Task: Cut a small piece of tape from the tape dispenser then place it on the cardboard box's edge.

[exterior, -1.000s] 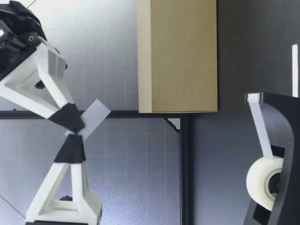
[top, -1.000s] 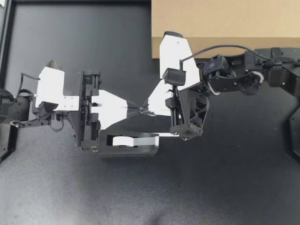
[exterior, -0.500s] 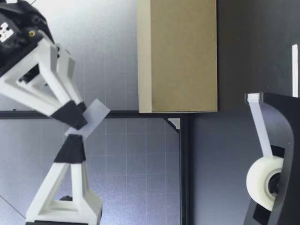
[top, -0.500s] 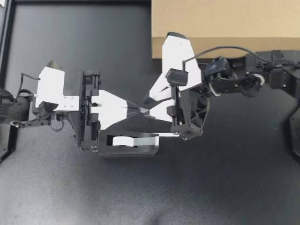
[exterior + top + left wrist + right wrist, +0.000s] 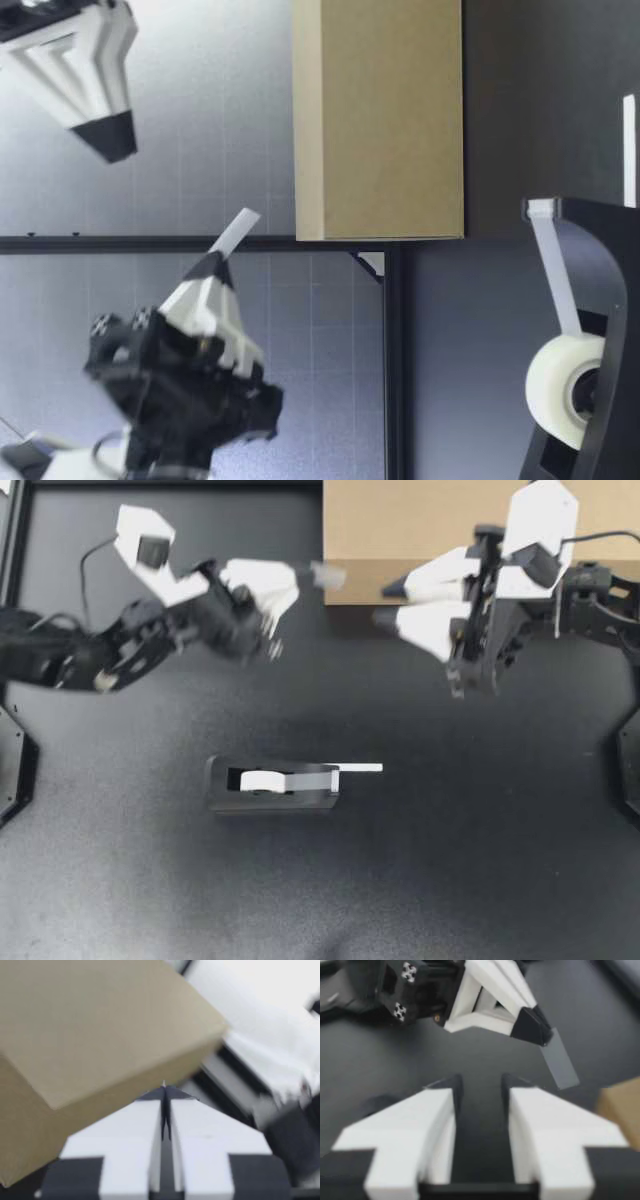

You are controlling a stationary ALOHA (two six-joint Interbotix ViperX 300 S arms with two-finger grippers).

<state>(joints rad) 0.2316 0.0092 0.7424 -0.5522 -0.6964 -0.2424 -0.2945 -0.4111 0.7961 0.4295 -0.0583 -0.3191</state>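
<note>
My left gripper (image 5: 303, 575) is shut on a small grey piece of tape (image 5: 328, 576), held in the air right at the near edge of the cardboard box (image 5: 470, 525). In the low view the tape piece (image 5: 235, 232) sticks out of the left gripper (image 5: 207, 268) toward the box (image 5: 380, 120). My right gripper (image 5: 383, 603) hovers open and empty beside that edge, facing the left one. The right wrist view shows its gripper (image 5: 481, 1085) open, with the tape piece (image 5: 561, 1066) ahead. The black tape dispenser (image 5: 272, 785) sits mid-table.
A separate white strip lies on the table at the dispenser's right end. The white roll (image 5: 560, 385) sits inside the dispenser (image 5: 600, 300). A black frame rail (image 5: 12, 550) borders the table at the left. Dark table surface lies in front of the dispenser.
My right gripper let go of the tape piece and drew back to the right, open. My left arm swung away from the dispenser up to the box edge, carrying the tape.
</note>
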